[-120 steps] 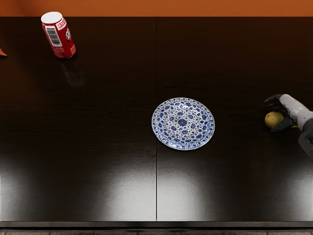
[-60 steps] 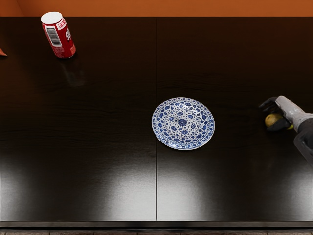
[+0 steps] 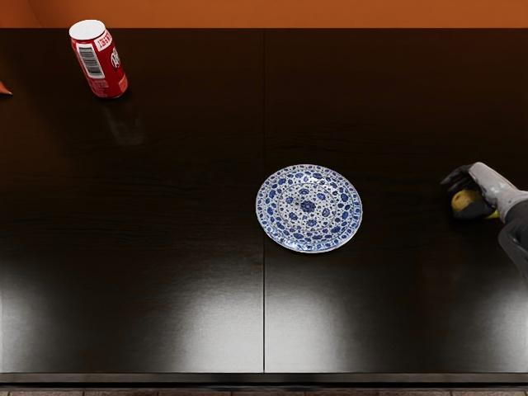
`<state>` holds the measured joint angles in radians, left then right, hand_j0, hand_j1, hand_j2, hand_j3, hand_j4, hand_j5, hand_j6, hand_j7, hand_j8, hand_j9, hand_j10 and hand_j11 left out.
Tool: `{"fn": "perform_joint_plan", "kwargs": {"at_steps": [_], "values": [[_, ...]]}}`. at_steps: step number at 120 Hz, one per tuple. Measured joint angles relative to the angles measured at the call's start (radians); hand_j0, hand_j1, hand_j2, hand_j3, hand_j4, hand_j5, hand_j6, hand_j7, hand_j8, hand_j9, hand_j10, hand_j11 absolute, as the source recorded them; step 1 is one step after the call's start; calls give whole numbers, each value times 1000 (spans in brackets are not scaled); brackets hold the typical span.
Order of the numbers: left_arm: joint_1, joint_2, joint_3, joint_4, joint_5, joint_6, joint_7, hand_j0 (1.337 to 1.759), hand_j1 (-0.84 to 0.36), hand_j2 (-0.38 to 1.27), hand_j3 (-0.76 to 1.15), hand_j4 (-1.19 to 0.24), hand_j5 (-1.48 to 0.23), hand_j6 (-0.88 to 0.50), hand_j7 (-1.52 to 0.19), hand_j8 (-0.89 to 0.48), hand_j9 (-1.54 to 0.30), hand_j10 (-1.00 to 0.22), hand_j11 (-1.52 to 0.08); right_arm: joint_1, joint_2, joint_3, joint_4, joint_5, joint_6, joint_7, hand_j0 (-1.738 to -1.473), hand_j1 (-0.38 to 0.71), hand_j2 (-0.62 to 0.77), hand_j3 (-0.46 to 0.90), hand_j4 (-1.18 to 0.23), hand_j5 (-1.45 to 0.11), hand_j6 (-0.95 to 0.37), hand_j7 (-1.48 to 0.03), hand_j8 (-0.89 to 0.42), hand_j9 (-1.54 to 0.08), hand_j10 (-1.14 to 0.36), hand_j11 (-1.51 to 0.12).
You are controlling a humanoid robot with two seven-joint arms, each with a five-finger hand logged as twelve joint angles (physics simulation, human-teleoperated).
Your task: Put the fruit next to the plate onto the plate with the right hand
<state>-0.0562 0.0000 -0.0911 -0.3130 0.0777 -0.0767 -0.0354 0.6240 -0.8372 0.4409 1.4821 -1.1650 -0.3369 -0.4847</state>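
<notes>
Head view, right hand (image 3: 476, 188) curled round yellow fruit (image 3: 463, 200), right of blue-patterned plate (image 3: 308, 208), red can (image 3: 99, 59) showing barcode

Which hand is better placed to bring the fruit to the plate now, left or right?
Right. The right hand is curled around the yellow fruit, on the right side of the plate; the left arm is not in view.

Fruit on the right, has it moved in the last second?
No, not noticeably: the fruit sits at the same distance right of the plate; only the right hand has closed its fingers around it.
</notes>
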Motion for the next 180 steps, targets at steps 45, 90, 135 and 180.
{"fn": "perform_joint_plan", "kwargs": {"at_steps": [45,90,135,180], "values": [[0,0,0,0,0,0,0,1658,344,1,0,-4,-5,-4,-5,-4,-5,-4,-5,2,-4,1,0,8,2,-16,-1652,267,188,0,-646,-841,-649,-838,-374,-855,-369,-877],[0,0,0,0,0,0,0,1658,344,1,0,-4,-5,-4,-5,-4,-5,-4,-5,11,-50,15,40,17,13,-23,-1655,225,281,0,-673,-910,-684,-889,-446,-906,-450,-910],[0,0,0,0,0,0,0,1658,344,1,0,-4,-5,-4,-5,-4,-5,-4,-5,25,-107,36,126,18,21,-70,-1655,198,260,0,-672,-911,-684,-889,-472,-902,-481,-908],[0,0,0,0,-1,0,0,1658,344,1,0,-4,-5,-4,-5,-4,-5,-4,-5,48,-105,72,187,20,66,-76,-1655,191,252,0,-664,-896,-675,-877,-485,-888,-490,-896]]}}
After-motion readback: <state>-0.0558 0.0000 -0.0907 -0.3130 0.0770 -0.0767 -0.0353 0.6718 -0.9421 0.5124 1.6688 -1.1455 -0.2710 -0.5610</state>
